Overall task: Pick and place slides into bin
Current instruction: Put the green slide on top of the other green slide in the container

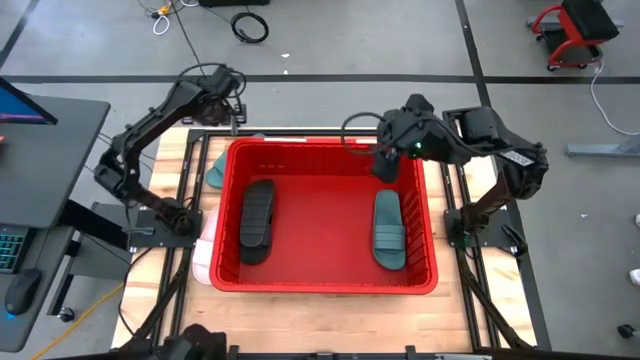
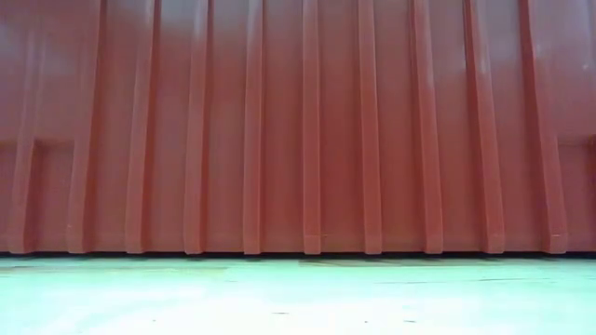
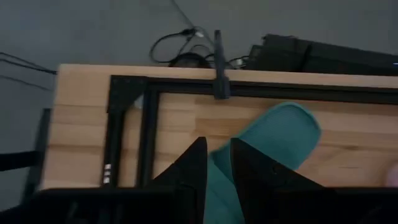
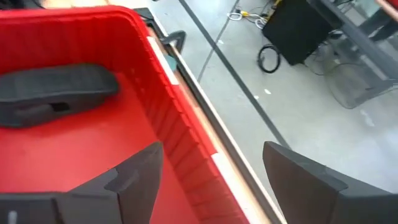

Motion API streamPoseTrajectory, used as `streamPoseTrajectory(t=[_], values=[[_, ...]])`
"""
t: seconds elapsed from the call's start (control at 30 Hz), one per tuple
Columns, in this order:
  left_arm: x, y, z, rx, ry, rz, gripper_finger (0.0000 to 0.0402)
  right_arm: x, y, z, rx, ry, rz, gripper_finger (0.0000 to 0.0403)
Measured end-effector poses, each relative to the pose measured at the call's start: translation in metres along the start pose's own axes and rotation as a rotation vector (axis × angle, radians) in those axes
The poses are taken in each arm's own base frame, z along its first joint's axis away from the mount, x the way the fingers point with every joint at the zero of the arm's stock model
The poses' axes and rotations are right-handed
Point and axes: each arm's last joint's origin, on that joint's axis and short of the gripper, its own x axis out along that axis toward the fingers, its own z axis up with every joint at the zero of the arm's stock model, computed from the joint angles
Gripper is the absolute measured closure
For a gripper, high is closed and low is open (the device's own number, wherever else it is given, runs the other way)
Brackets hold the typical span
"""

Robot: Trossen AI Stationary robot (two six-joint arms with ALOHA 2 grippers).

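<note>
The red bin (image 1: 325,285) fills the table's middle, and its ribbed wall (image 2: 298,121) fills the low view. Inside lie a black slide (image 1: 256,220) on the left and a dark teal slide (image 1: 389,230) on the right. Another teal slide (image 3: 273,140) lies outside the bin's far left corner (image 1: 214,168). My left gripper (image 3: 216,144) is over it, its fingers close together. A pale slide (image 1: 203,250) rests on the table by the bin's left wall. My right gripper (image 1: 385,165) hangs open and empty above the bin's far right part. My left gripper's two fingers slant down toward the table's far edge. They hide the place where any contact with the teal slide would be, so whether they pinch it, and by which part, cannot be told. The slide lies flat on the table.
Black frame rails (image 1: 190,170) run along the table's left, right and far sides, close to the bin. The right wrist view shows the bin's wall (image 4: 180,124) and the black slide (image 4: 56,93). A monitor and keyboard (image 1: 15,245) stand left of the table.
</note>
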Motion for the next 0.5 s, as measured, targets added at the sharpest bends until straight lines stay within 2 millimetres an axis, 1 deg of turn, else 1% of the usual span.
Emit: streamPoseTrajectory(t=[0.07, 0.17, 0.27, 0.33, 0.43, 0.5], values=[[0.001, -0.003, 0.006, -0.026, 0.006, 0.007, 0.0327, 0.005, -0.008, 0.001, 0.003, 0.01, -0.026, 0.0119], [0.001, -0.009, 0.018, -0.093, 0.014, -0.105, 0.0328, 0.011, -0.02, 0.002, 0.034, 0.027, -0.052, 0.0121], [-0.003, -0.012, 0.026, -0.092, -0.028, -0.173, 0.0328, 0.017, -0.03, 0.003, 0.093, 0.039, -0.08, 0.0121], [-0.004, -0.016, 0.033, -0.174, -0.092, -0.205, 0.0325, 0.02, -0.036, 0.003, 0.128, 0.044, -0.099, 0.0121], [-0.003, -0.021, 0.041, -0.363, -0.135, -0.262, 0.0323, 0.024, -0.046, 0.004, 0.159, 0.048, -0.13, 0.0121], [0.006, -0.027, 0.042, -0.451, -0.104, -0.271, 0.0324, 0.027, -0.052, 0.006, 0.206, 0.032, -0.148, 0.0121]])
